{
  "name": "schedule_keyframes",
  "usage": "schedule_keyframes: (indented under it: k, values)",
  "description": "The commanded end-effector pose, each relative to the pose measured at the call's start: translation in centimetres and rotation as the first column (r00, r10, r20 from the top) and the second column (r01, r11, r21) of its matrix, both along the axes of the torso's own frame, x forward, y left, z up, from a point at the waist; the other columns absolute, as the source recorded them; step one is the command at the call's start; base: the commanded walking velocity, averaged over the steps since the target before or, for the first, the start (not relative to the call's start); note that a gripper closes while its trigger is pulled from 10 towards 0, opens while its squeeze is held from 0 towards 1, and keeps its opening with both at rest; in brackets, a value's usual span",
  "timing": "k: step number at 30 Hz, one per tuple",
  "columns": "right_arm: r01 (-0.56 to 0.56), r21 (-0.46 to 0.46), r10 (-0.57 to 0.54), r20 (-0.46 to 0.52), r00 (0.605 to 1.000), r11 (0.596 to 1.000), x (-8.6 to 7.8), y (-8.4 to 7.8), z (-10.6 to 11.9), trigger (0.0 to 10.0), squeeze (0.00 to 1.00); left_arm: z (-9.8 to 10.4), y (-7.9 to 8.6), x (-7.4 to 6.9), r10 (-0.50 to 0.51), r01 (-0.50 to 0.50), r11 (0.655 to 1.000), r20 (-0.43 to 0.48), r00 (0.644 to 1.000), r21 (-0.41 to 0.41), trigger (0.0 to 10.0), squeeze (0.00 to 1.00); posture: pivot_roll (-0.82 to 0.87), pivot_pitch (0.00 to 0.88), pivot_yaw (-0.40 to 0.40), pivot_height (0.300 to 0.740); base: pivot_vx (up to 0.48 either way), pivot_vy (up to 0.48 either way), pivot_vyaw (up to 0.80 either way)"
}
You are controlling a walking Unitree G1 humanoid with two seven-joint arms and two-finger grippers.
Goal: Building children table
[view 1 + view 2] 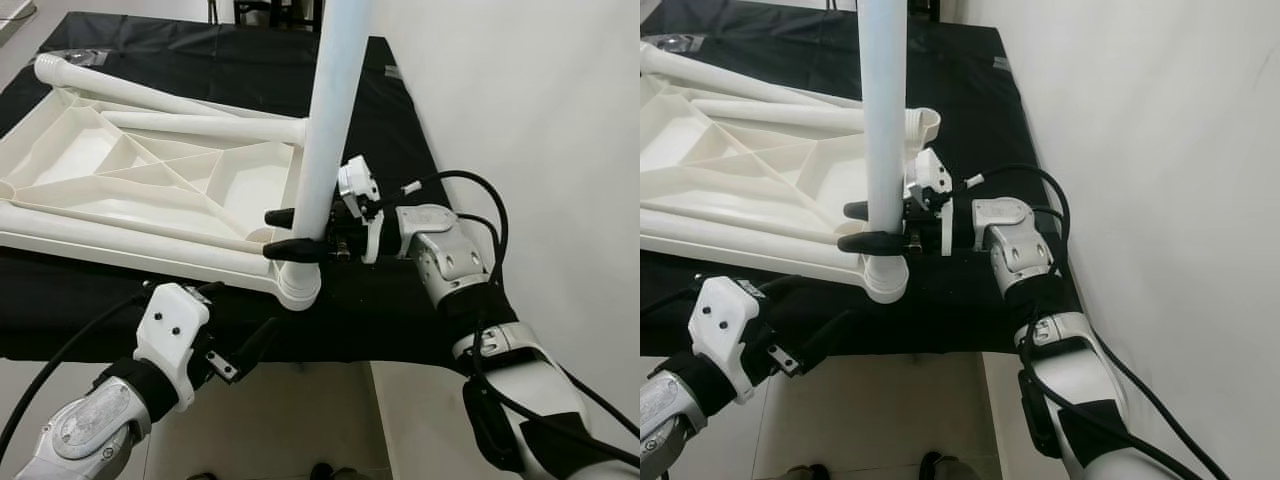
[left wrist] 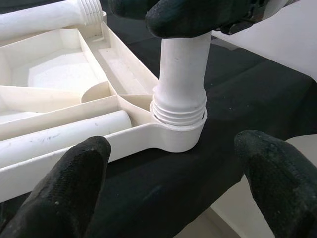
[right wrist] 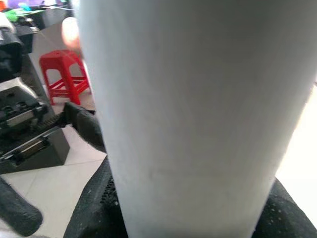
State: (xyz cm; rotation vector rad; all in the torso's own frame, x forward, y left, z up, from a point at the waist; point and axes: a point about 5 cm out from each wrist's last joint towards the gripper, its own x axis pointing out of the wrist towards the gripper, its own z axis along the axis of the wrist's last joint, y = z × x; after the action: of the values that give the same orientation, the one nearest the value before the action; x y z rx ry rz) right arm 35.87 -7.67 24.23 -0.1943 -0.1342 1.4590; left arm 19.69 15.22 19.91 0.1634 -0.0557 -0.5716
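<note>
A white plastic table top (image 1: pixel 150 180) lies underside up on a black-covered table (image 1: pixel 400 310). A white leg (image 1: pixel 330 110) stands upright in the near right corner socket (image 1: pixel 298 285). Its threads (image 2: pixel 179 111) show above the socket rim. My right gripper (image 1: pixel 290 233) is shut on the leg just above the socket, one finger on each side. My left gripper (image 1: pixel 235 312) hangs open in front of the table's near edge, below the socket and apart from it. Its fingertips (image 2: pixel 64 188) frame the socket in the left wrist view.
Three loose white legs (image 1: pixel 130 92) (image 1: pixel 200 125) lie on the table top. A white wall (image 1: pixel 540 100) runs close along the right. Pale floor tiles (image 1: pixel 300 420) show below the near edge. A red stool (image 3: pixel 62 74) stands in the background.
</note>
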Motion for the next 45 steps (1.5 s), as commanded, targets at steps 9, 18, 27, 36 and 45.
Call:
schedule_keyframes:
  k: [9, 18, 27, 36, 45]
  values:
    - [0.758, -0.035, -0.758, -0.081, 0.647, 0.651, -2.7, 0.1, -7.2, 0.0, 0.00, -0.3, -0.1, -0.4, -0.016, 0.016, 1.000, -0.016, 1.000, 0.001, 10.0, 0.00, 0.13, 0.215, -0.136, 0.740, 0.000, 0.000, 0.00]
    - [0.677, -0.015, -0.676, -0.074, 0.733, 0.736, -2.5, 2.4, -6.6, 10.0, 0.00, -0.3, -0.3, -0.1, -0.026, 0.026, 1.000, -0.010, 1.000, -0.005, 10.0, 0.00, 0.13, 0.196, -0.142, 0.740, 0.000, 0.000, 0.00]
    - [0.419, 0.125, -0.420, -0.018, 0.907, 0.899, -2.4, 3.8, -2.7, 10.0, 1.00, -0.2, -0.2, 0.0, -0.016, 0.016, 1.000, -0.001, 1.000, -0.003, 10.0, 0.00, 0.14, 0.199, -0.144, 0.740, 0.000, 0.000, 0.00]
    - [0.020, 0.017, -0.022, 0.121, 0.992, 1.000, -2.8, 3.6, -0.3, 10.0, 0.00, -0.2, -0.1, 0.0, -0.009, 0.009, 1.000, 0.003, 1.000, -0.001, 10.0, 0.00, 0.15, 0.202, -0.153, 0.740, 0.000, 0.000, 0.00]
    - [-0.115, -0.037, 0.117, 0.061, 0.991, 0.993, -1.6, 2.6, 0.1, 10.0, 0.00, -0.1, -0.1, -0.1, -0.005, 0.005, 1.000, 0.003, 1.000, 0.000, 10.0, 0.00, 0.16, 0.206, -0.147, 0.740, 0.000, 0.000, 0.00]
